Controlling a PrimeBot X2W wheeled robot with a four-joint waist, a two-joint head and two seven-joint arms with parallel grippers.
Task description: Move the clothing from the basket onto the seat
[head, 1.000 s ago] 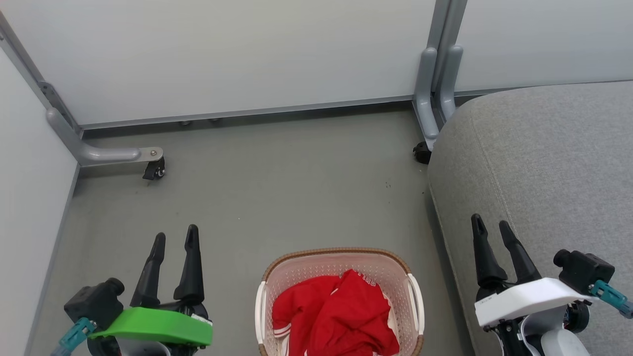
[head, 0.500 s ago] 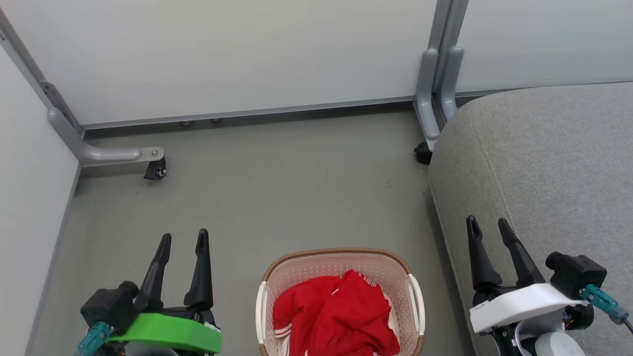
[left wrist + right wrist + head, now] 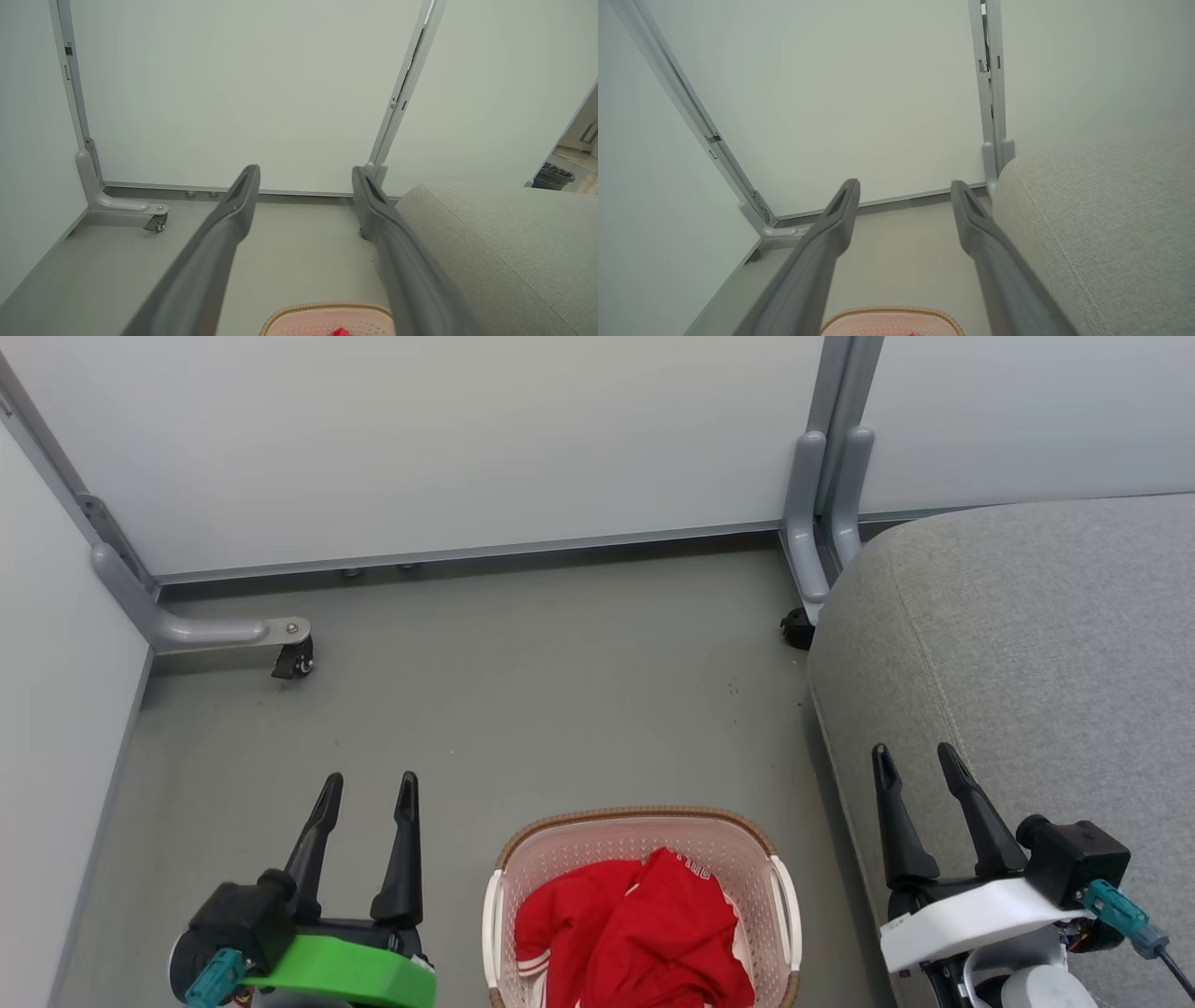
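Note:
Red clothing (image 3: 635, 933) with white trim lies bunched in the cream basket (image 3: 639, 821), which stands on the floor at the bottom middle of the head view. The basket's brown rim (image 3: 327, 309) also peeks in at the bottom of the left wrist view, and again (image 3: 889, 311) in the right wrist view. The grey seat (image 3: 1027, 635) fills the right side. My left gripper (image 3: 370, 784) hovers open to the left of the basket, holding nothing. My right gripper (image 3: 913, 756) stands open over the seat's left edge, also holding nothing.
White partition panels close off the back and left, on grey frames. A caster foot (image 3: 291, 661) juts out at the left and another caster (image 3: 796, 627) sits by the seat's far corner. Grey floor (image 3: 523, 691) stretches beyond the basket.
My left gripper has drifted right and lower in the head view, closer to the basket. My right gripper has shifted slightly left. Both stay open; the basket and clothing have not moved.

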